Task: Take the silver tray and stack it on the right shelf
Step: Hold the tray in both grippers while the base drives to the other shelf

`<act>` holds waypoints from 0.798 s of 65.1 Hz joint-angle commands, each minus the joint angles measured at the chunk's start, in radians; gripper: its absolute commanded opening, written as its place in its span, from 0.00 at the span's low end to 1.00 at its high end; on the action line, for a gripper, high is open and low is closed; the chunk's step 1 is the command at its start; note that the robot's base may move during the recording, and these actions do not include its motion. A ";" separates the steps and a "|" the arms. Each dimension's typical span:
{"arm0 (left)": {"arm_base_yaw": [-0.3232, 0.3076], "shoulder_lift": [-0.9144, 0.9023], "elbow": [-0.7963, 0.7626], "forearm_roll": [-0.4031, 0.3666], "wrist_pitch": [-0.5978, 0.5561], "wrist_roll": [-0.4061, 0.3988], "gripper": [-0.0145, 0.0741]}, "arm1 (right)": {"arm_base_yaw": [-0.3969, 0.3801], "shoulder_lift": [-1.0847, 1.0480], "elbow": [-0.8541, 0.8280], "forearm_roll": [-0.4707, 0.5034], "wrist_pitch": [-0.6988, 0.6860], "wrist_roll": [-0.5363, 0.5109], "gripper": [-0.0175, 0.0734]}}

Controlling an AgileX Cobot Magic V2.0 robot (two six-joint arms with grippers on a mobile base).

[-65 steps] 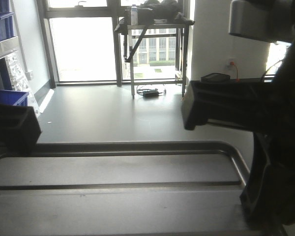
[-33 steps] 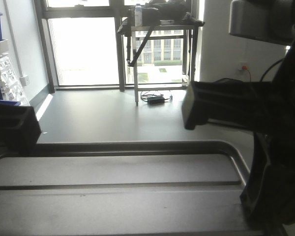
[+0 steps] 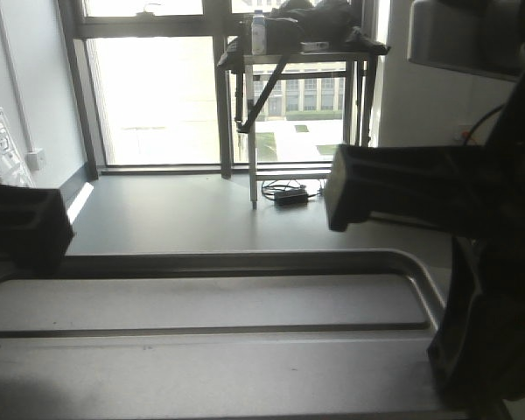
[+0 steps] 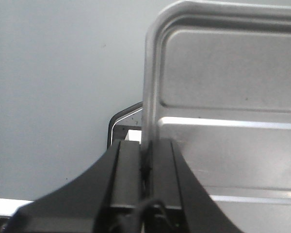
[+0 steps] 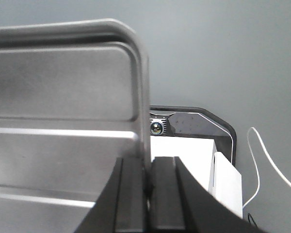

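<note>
The silver tray [image 3: 210, 350] is suspended between my two grippers, above the grey floor [image 3: 201, 210]. It fills the lower part of the front view, with its flat bottom and two long ridges facing up.

My left gripper [image 4: 146, 150] is clamped on the tray's left rim near a rounded corner, one finger on each side of the flange. My right gripper [image 5: 146, 167] is clamped on the right rim in the same manner.

Beyond the tray's far rim stands a bright window [image 3: 157, 96]. In front of it is a metal-legged table [image 3: 302, 57] carrying a bottle [image 3: 259, 35], with cables [image 3: 284, 194] on the floor beneath.
</note>
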 commanded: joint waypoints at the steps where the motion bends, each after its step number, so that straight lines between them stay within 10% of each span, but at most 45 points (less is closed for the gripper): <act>1: -0.002 -0.023 -0.015 0.062 0.283 0.001 0.05 | -0.009 -0.027 -0.018 -0.074 0.112 -0.002 0.27; 52: -0.002 -0.023 -0.015 0.065 0.283 0.001 0.05 | -0.009 -0.027 -0.018 -0.074 0.133 -0.002 0.27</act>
